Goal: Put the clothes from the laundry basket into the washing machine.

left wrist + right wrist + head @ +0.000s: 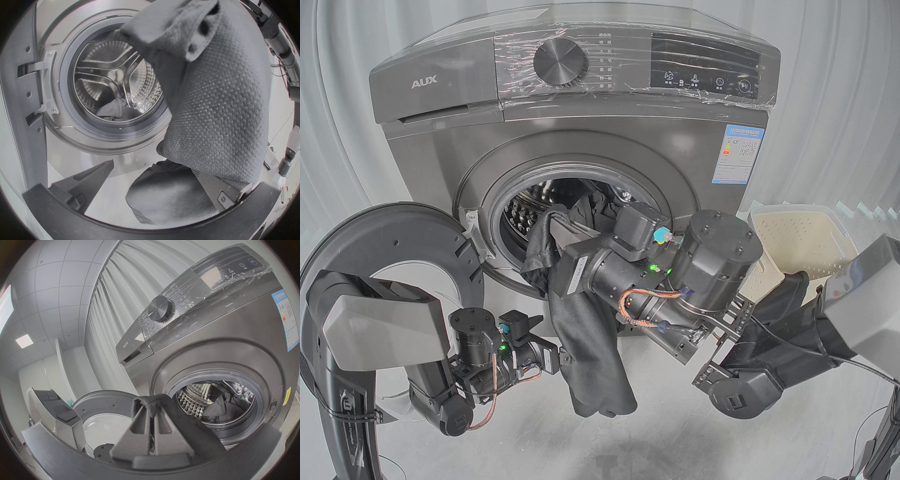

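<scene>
Right wrist view shows the right gripper (153,410) clenched on a fold of the dark garment (594,350) at the opening rim of the washing machine (425,156), so its long tail hangs outside, down the front. The left gripper (561,360) sits low, jaws spread, against that tail, probably to feed it in.

My head camera looks forward and down, from a little way back, at the washer (425,156) front, with the drum mouth (550,194) in the middle. My left wrist camera sits low and close under that mouth, facing up into it, with the cloth (218,109) hanging right before the lens. My right wrist camera, also near, tilts up along the front toward the ceiling (47,287). All three share the drum mouth.
</scene>
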`<state>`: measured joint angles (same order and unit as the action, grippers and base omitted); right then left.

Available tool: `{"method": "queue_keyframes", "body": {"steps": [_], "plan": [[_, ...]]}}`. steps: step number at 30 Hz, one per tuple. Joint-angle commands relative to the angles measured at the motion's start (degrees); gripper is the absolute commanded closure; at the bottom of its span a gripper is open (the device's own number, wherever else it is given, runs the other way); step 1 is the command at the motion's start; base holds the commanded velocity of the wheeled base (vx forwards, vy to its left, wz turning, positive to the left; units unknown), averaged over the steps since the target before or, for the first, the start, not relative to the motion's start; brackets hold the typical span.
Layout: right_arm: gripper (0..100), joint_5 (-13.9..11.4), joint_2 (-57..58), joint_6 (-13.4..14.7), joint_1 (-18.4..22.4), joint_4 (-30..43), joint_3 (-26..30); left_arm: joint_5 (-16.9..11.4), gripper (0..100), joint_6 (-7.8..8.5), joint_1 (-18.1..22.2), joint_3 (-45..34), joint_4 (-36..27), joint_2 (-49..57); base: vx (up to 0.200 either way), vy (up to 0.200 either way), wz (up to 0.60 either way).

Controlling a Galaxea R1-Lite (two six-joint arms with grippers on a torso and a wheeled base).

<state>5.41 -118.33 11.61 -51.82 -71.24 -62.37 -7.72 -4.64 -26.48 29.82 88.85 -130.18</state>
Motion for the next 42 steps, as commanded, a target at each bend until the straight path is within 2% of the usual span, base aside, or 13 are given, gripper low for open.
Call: {"method": "queue_keyframes", "body": {"steps": [1,26,29,32,42], "plan": [[100,0.04,-0.76,0.00,0.05,-0.04,-0.47,0.07,0,-0.01,-0.77,-0.02,0.01,0.37,0.000,0.000,0.00],[100,0.04,-0.05,0.00,0.23,1.63,-3.38,0.42,0,0.07,-1.82,-1.08,0.01,-5.70,0.000,0.000,0.00],[100,0.04,-0.05,0.00,0.14,1.63,-3.38,0.42,0,0.60,-2.17,-1.43,0.01,-6.40,0.000,0.000,0.00],[100,0.04,-0.05,0.08,-0.12,1.63,-3.38,0.42,0,1.04,-2.09,-0.11,0.01,-7.98,0.000,0.000,0.00],[100,0.12,-0.05,0.08,-0.21,1.11,-2.85,0.60,0,1.04,-0.07,5.34,0.01,-11.67,0.000,0.000,0.00]]}}
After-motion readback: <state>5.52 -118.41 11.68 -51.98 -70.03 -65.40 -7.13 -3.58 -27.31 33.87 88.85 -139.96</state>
